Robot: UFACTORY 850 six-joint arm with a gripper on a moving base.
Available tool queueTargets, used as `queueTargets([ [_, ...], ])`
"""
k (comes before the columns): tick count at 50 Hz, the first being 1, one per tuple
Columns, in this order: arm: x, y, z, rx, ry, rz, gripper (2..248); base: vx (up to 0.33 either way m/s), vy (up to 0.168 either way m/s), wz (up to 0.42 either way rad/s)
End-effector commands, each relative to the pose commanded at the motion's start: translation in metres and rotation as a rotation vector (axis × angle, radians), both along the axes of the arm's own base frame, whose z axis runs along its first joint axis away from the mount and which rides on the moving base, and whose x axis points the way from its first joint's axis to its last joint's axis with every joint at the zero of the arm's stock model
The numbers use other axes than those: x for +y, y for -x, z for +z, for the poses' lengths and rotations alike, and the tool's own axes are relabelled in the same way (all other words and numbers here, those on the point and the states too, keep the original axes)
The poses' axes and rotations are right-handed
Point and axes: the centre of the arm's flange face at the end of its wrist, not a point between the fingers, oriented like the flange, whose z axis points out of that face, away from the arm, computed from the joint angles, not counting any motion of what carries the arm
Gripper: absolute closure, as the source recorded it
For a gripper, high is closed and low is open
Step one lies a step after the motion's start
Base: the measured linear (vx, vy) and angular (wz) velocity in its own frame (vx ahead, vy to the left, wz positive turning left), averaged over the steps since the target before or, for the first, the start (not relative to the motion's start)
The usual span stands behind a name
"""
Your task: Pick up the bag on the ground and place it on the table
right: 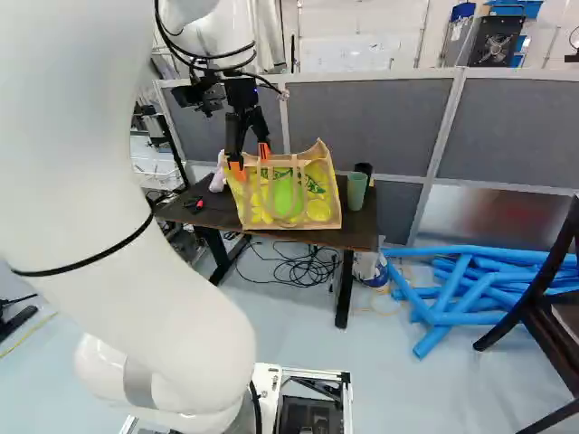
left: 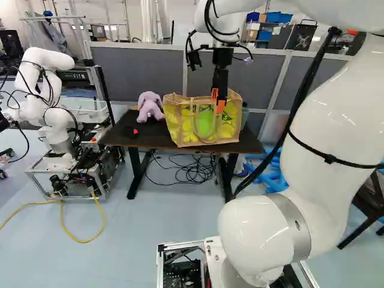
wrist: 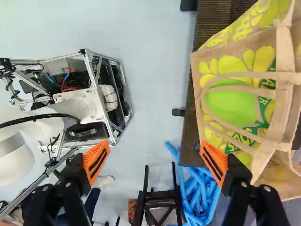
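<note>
Likely soft and floppy, the bag (left: pixel 204 127) offers its handles (wrist: pixel 282 76) as the best hold for the open jaws.

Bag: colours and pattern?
The bag is tan with yellow flower shapes and a green patch, best seen in the wrist view.

Open air lies between my spread jaws, and I have a way back above the floor (wrist: pixel 155 56) towards my base (right: pixel 312 373). Close on one side stands the bag (left: pixel 204 129); I can't tell whether I touch it. On the worktop (left: pixel 147 138) the purple plush toy (left: pixel 150 107) crowds one end of the bag, a green cup (right: pixel 356 192) the other. Behind, a grey partition (right: pixel 362 117) bars the far side.
</note>
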Motion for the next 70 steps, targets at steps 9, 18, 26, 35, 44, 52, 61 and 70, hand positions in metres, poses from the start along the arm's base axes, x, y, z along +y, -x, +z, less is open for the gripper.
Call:
queueTargets([
  [9, 0.0, 0.0, 0.0, 0.0, 0.0, 0.0, 3, -0.125, 0.001, 0.01],
  [18, 0.0, 0.0, 0.0, 0.0, 0.0, 0.0, 3, -0.11, 0.0, 0.007],
  [26, 0.0, 0.0, 0.0, 0.0, 0.0, 0.0, 3, -0.082, -0.001, 0.007],
  [35, 0.0, 0.0, 0.0, 0.0, 0.0, 0.0, 3, -0.019, 0.001, 0.003],
  [44, 0.0, 0.0, 0.0, 0.0, 0.0, 0.0, 3, 0.0, 0.0, 0.0],
  [52, 0.0, 0.0, 0.0, 0.0, 0.0, 0.0, 3, 0.0, 0.0, 0.0],
  [61, 0.0, 0.0, -0.0008, -0.003, 0.0, -0.003, 3, 0.0, 0.0, 0.0],
  [70, -0.0001, 0.0001, -0.0032, -0.011, 0.0, -0.012, 3, 0.0, 0.0, 0.0],
])
